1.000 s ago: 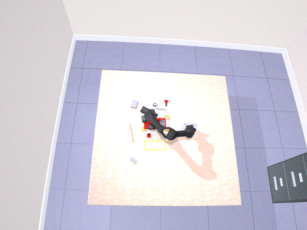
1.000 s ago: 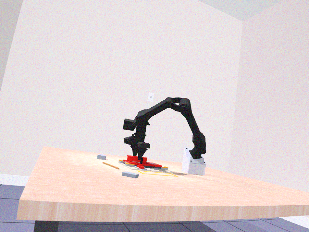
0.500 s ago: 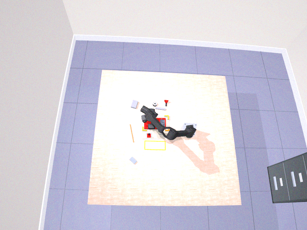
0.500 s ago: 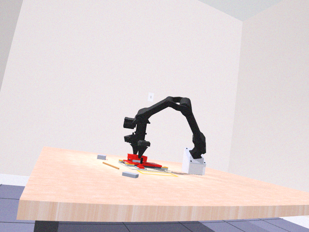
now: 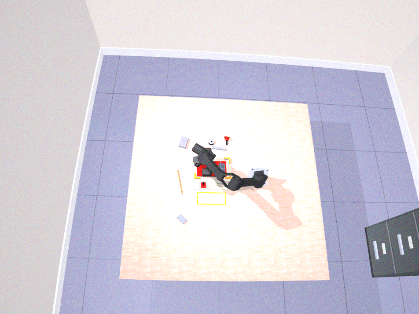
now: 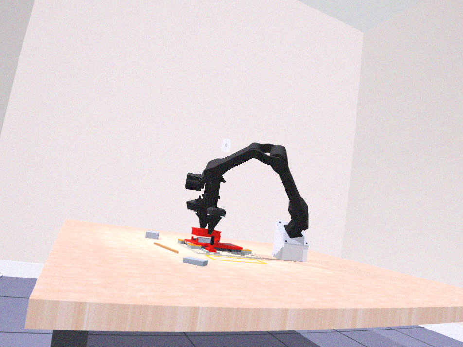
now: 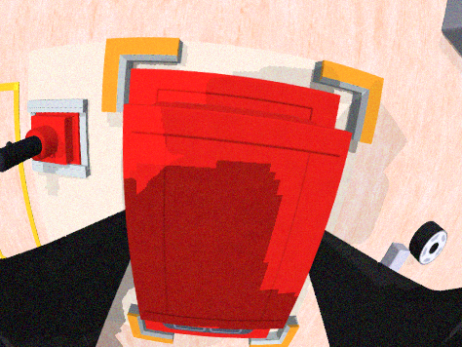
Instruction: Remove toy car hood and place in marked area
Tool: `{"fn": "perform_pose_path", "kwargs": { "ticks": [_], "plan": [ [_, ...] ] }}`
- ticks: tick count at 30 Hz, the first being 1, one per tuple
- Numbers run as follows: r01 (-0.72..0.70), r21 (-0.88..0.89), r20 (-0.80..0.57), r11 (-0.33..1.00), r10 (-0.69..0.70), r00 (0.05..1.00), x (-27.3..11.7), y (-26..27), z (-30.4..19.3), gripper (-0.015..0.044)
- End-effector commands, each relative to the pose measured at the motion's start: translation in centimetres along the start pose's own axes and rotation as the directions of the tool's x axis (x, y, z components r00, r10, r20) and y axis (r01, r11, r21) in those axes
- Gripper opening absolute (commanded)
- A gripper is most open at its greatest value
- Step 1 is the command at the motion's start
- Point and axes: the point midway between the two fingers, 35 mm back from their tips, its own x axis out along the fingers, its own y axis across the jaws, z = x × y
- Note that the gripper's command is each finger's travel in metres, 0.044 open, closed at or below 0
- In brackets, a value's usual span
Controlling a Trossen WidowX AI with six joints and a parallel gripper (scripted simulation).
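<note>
My gripper (image 6: 206,230) (image 7: 223,229) is shut on the red hood (image 6: 196,232) (image 7: 229,146), one finger at each long side. The hood is raised a little above the toy car, and the grey engine part (image 6: 204,240) shows in the gap below it. The red toy car (image 5: 222,166) (image 6: 228,246) (image 7: 234,83) sits between corner brackets (image 7: 141,48). The marked area, a yellow outline (image 5: 211,204) (image 6: 239,261) (image 7: 18,102), lies on the table beside the car. In the top view the arm hides the fingertips.
A red piece with a black post (image 5: 203,185) (image 7: 54,138) stands between the car and the marked area. An orange stick (image 5: 180,182) (image 6: 166,247) and grey blocks (image 5: 183,142) (image 5: 181,219) lie around. A wheel (image 5: 211,142) (image 7: 429,243) and grey bar (image 5: 219,148) lie on the far side.
</note>
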Motion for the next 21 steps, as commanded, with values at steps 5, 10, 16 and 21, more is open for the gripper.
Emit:
{"fn": "perform_pose_path", "kwargs": {
  "ticks": [5, 10, 16, 21],
  "plan": [
    [0.007, -0.005, 0.003, 1.000, -0.007, 1.000, -1.9, -0.1, 0.2, 0.0000],
    [0.008, -0.005, 0.003, 1.000, -0.008, 1.000, -4.6, -0.1, 0.2, 0.0000],
    [0.005, 0.002, 0.002, 1.000, -0.005, 1.000, -4.3, 0.2, 0.1, 0.0000],
    [0.018, 0.001, -0.005, 1.000, -0.018, 1.000, -4.5, 2.5, 0.2, 0.0000]
  ]
}}
